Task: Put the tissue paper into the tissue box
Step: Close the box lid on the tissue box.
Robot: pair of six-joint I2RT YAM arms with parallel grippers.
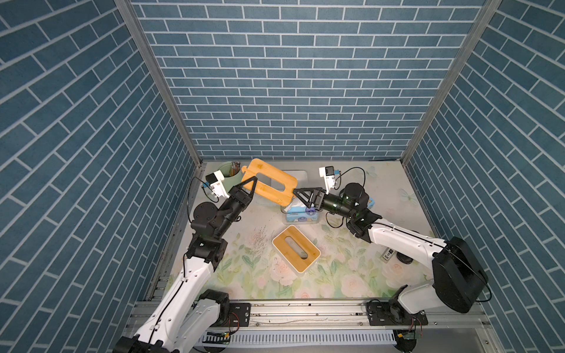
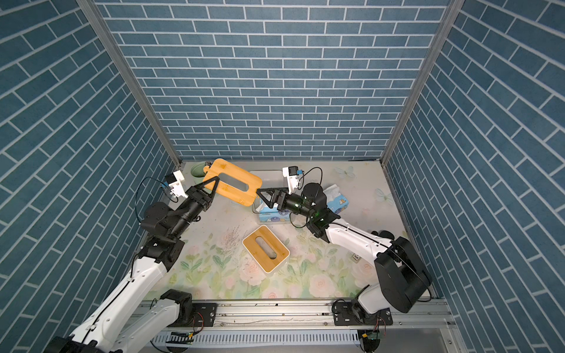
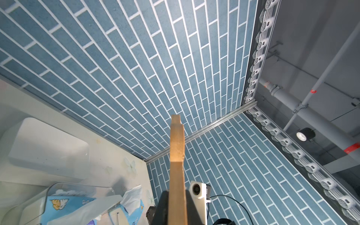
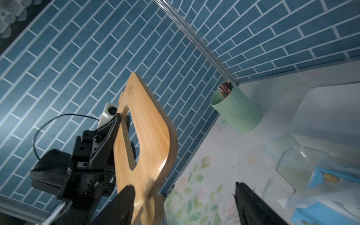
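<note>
A bamboo lid [image 1: 282, 189] [image 2: 227, 168] with a long slot hangs tilted in the air over the back of the table. My left gripper [image 1: 252, 180] [image 3: 176, 210] is shut on its left end. My right gripper [image 1: 296, 192] [image 4: 183, 202] stands open at the lid's right end; one finger [image 4: 124, 204] lies against the wood. Below it, a clear tissue box [image 1: 286, 209] [image 3: 78, 188] stands uncovered with a blue cartoon-printed pack of tissue paper [image 1: 301, 215] [image 2: 272, 215] inside. A second blue pack [image 2: 336, 200], white tissue sticking out, lies behind the right arm.
A white tissue box with a bamboo top [image 1: 279, 244] [image 2: 253, 237] sits on the floral mat in front. A green cup of pencils [image 1: 230, 169] [image 4: 235, 109] stands in the back left corner, next to a white tray [image 1: 301, 174] [image 3: 48, 148]. A small device [image 1: 387, 253] lies at right.
</note>
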